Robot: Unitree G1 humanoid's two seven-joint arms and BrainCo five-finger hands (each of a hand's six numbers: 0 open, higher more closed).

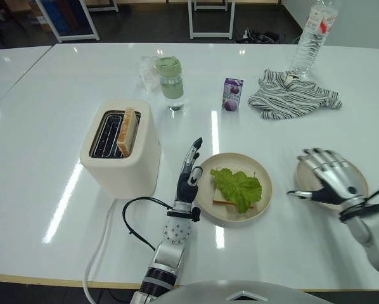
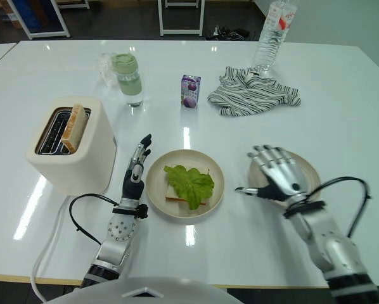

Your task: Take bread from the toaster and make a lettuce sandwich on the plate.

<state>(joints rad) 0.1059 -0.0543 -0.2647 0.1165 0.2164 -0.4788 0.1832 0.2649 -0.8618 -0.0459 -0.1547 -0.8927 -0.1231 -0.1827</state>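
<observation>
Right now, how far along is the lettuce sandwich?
Done: a bread slice lies on the plate with lettuce on it. In hand: nothing; the left hand is open beside the plate, and the right hand is open above a second dish. Left: the toast standing in the toaster has to come out and go on the lettuce.

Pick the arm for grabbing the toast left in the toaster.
Left. The left robot hand, open, stands beside the cream box-shaped toaster holding the browned toast slice; the right robot hand sits beyond the round beige plate.
</observation>
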